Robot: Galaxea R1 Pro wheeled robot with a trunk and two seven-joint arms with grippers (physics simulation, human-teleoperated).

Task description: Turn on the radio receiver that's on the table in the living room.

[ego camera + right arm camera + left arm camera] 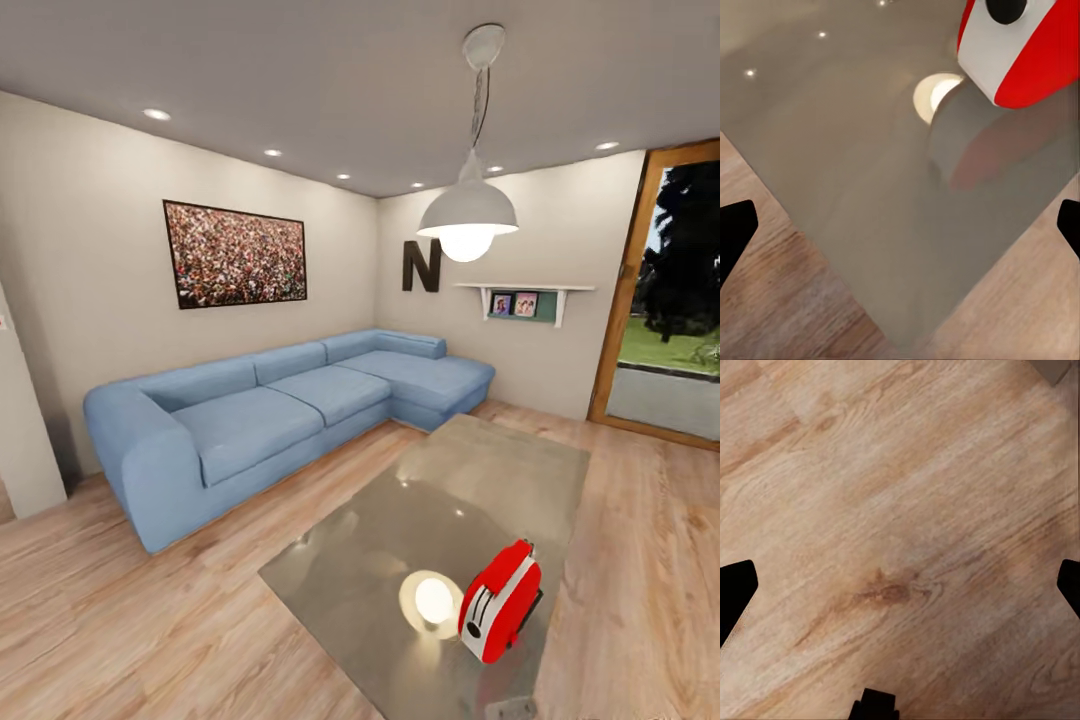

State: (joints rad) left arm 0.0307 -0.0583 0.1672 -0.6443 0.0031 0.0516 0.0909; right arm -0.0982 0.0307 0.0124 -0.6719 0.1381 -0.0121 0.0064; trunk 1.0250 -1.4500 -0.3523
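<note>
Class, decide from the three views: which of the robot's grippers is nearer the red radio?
Right. Its wrist view looks down on the table with the radio just ahead. The left wrist view shows bare wood floor, with no radio.

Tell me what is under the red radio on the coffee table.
The radio receiver stands on the glossy grey table. Beneath it the top shows its red reflection and, beside it, the mirrored pendant lamp. The contact patch itself is covered by the radio.

The room is bright and even, lit by the pendant lamp point(467, 215) and small ceiling spots point(157, 114). The lamp's glow mirrors as a round glare patch on the glossy table point(480, 470). Shadows are faint, edges slightly soft, corners stretched wide.
</note>
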